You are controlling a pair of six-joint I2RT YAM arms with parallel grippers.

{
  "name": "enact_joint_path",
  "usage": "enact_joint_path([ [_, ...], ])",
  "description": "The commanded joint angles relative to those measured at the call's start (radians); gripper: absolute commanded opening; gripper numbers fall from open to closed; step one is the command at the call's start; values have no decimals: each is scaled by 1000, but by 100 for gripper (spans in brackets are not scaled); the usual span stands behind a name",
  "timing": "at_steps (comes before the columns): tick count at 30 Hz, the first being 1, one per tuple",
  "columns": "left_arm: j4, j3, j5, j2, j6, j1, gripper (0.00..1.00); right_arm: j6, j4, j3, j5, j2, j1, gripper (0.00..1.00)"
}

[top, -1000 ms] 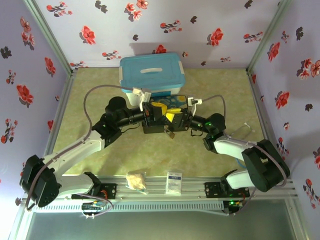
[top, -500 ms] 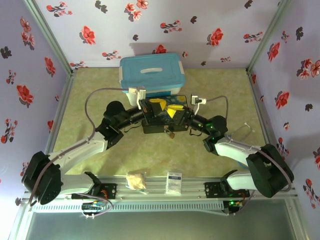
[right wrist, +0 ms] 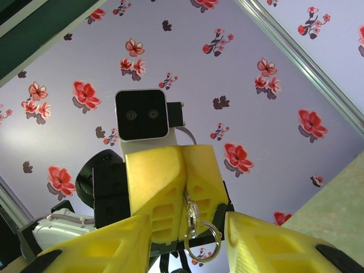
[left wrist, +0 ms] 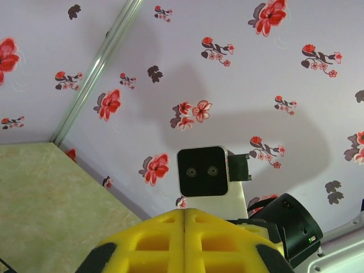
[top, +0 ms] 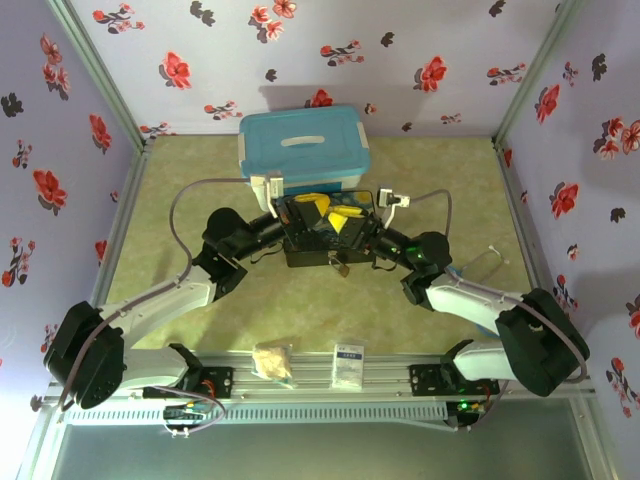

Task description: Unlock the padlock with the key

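One padlock (top: 342, 267) near left hand (top: 316, 212)

Even bright light — top view soft

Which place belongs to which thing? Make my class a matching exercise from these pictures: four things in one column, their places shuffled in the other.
Things
1 padlock
2 blue-lidded box
3 key ring
4 white packet

Places
A on the near rail
B hanging from the shut left gripper
C by the back wall
D on the near side of the dark tin

Pairs: 1-D, 2-C, 3-B, 4-A
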Motion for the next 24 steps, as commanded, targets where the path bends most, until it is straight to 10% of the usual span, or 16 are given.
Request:
enact_joint_path([
  [1, 38, -15, -13, -12, -4, -1, 0, -25, 43, 36, 17, 6, 6, 37],
  [24, 52, -41, -53, -19, -6, -4, 0, -45, 43, 31, 42, 43, 28, 5],
])
